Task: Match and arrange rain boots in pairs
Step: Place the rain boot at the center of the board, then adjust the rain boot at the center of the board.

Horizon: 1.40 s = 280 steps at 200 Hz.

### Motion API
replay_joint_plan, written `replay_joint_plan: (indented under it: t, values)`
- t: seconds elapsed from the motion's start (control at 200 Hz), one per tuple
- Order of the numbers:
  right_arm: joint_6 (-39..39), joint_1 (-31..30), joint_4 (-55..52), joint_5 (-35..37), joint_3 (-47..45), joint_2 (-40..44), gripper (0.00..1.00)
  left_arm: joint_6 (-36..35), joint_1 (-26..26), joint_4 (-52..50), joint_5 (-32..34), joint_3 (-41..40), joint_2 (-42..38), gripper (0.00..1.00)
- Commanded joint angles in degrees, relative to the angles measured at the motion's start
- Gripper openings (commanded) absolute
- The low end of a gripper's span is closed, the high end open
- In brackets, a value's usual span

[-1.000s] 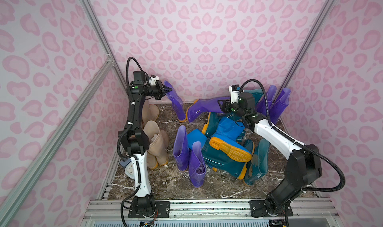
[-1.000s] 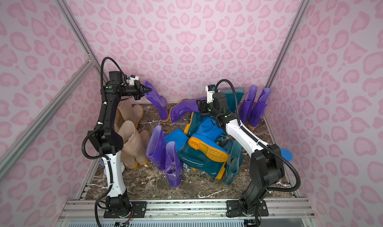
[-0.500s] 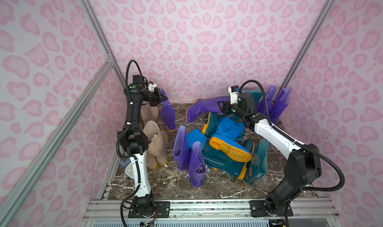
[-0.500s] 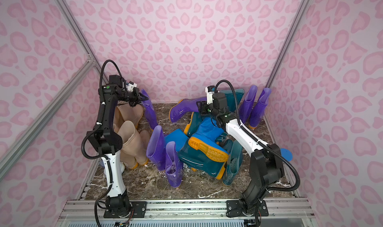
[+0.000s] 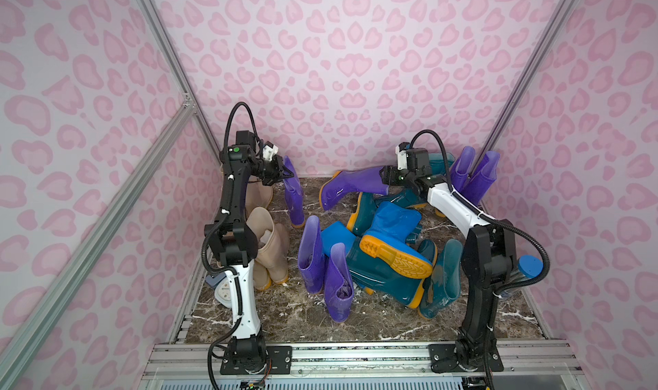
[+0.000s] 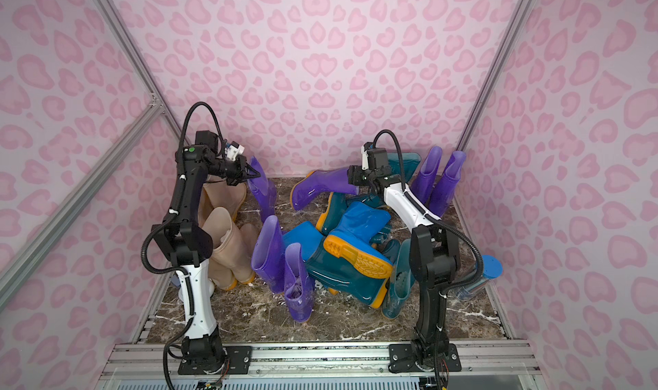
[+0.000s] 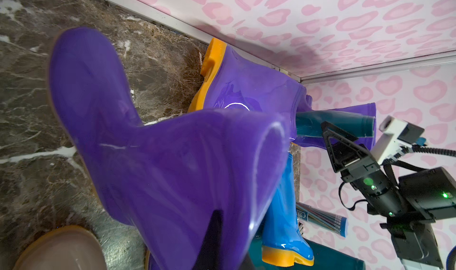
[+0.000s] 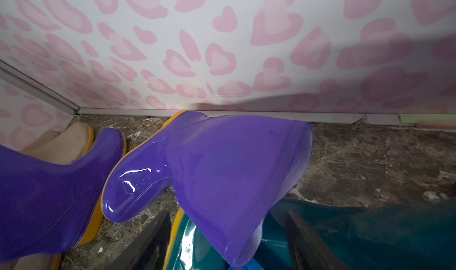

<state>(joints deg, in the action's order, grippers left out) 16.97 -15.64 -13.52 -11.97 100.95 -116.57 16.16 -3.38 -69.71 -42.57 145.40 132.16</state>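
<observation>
My left gripper (image 5: 282,172) is shut on the cuff of a purple rain boot (image 5: 293,194), which hangs upright with its sole at the marble floor (image 5: 374,320), right of the beige boots (image 5: 265,242). In the left wrist view one finger (image 7: 214,234) shows dark through that boot's shaft (image 7: 172,157). My right gripper (image 5: 386,178) is open. Its jaws stand wide on either side of the cuff of a second purple boot (image 8: 222,162), which lies on its side across dark teal boots (image 8: 370,231) near the back wall. Neither finger (image 8: 148,241) touches that cuff.
Two purple boots (image 5: 320,263) stand at the front middle. Bright blue boots (image 5: 388,221) and teal boots (image 5: 384,274) are heaped in the centre. Another purple pair (image 5: 477,172) stands in the back right corner. A pale clock (image 5: 222,292) sits by the left arm's base, and a blue-capped cylinder (image 5: 528,267) by the right arm.
The left arm swung its purple boot from raised and tilted down to upright, closer to the beige boots. The right gripper's jaws have spread wider around the lying purple boot's cuff.
</observation>
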Motion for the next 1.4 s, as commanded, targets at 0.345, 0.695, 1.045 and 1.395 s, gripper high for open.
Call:
replay_joint_plan:
  t: [0.345,0.695,1.045,1.395]
  values:
    - [10.7,-1.1,4.3,4.9,-6.1,-2.1,0.77,1.0,1.1,-0.9,-2.0,-1.4,-7.4,0.57]
    - [14.8,0.1,9.0,-3.7,-6.4,-5.0,0.72,8.4,5.9,14.9,-3.3,-12.7,-22.5,0.61]
    - [15.2,-0.5,10.5,-11.3,-1.2,-6.8,0.00,12.1,7.8,20.9,-2.7,-21.4,-29.7,0.59]
    - [15.2,-4.2,12.8,-12.2,0.6,-2.3,0.00,11.3,11.6,19.9,-1.8,-21.1,-29.5,0.55]
